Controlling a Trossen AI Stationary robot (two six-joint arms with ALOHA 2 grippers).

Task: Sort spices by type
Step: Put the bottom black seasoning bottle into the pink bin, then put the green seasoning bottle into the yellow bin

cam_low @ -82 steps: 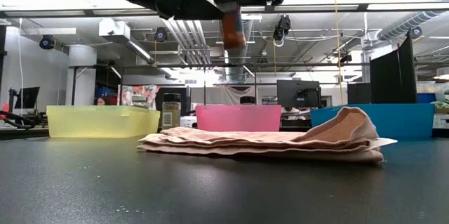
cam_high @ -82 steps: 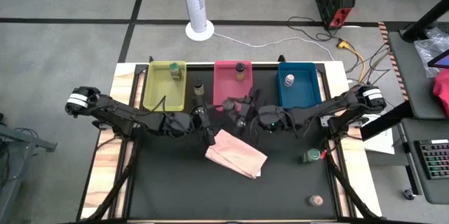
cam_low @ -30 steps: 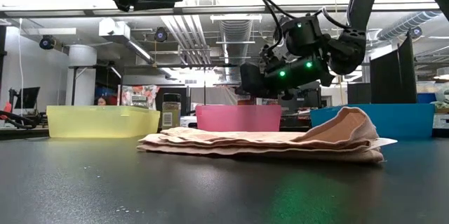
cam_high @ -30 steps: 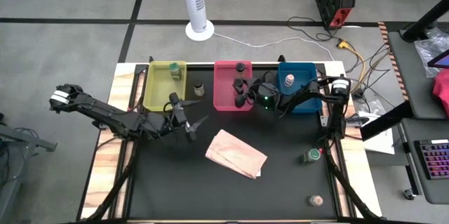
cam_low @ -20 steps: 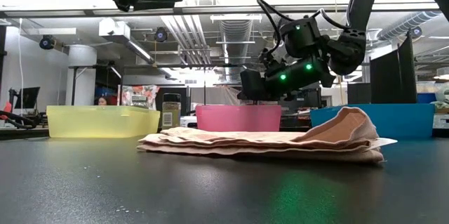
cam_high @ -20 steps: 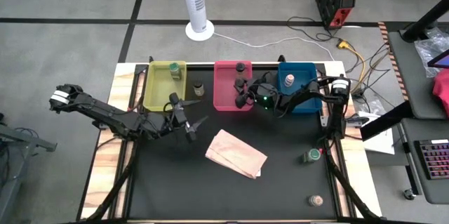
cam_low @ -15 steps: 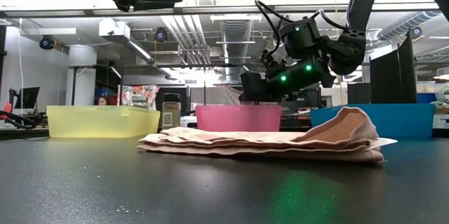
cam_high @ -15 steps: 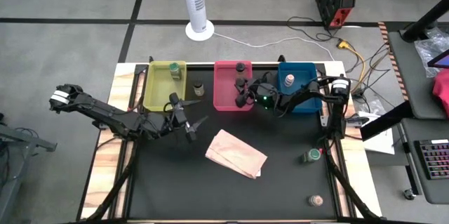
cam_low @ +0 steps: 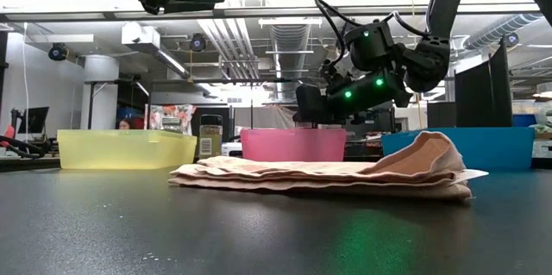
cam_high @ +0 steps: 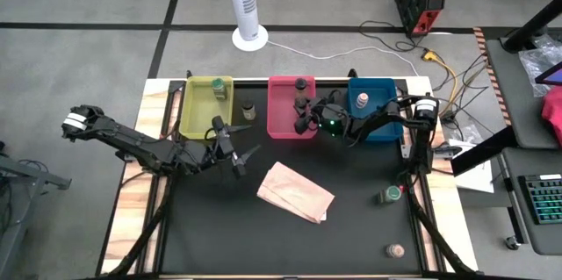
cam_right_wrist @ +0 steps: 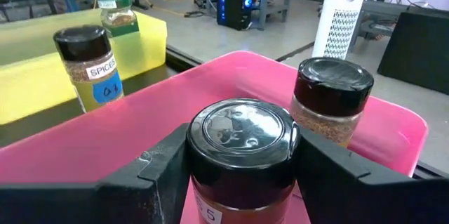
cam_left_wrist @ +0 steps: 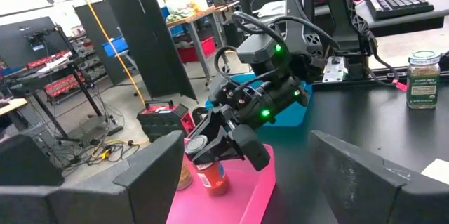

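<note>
**Lowering a spice jar into the pink tray**

Reaching over the pink tray (cam_high: 283,120) at the bench's far edge, the right gripper (cam_high: 301,115) has its two fingers on either side of a dark-capped jar (cam_right_wrist: 240,155) with reddish-brown contents. The jar sits inside the tray, and the fingers are close against its sides. A second dark-capped jar (cam_right_wrist: 330,107) of brown spice stands farther back in the same tray.

The yellow tray (cam_high: 206,109) at the far left holds a green-capped jar (cam_high: 219,90). Between the yellow and pink trays, a dark-capped jar (cam_high: 248,111) stands on the bench itself. The blue tray (cam_high: 373,113) at the far right holds a pale jar (cam_high: 362,100).

A folded pinkish-tan cloth lies flat mid-bench. Near the right edge stands a green-capped jar (cam_high: 390,195); another jar (cam_high: 396,250) sits by the near right corner.

The left gripper (cam_high: 235,152) waits above the bench, left of the cloth, fingers spread wide and empty.
</note>
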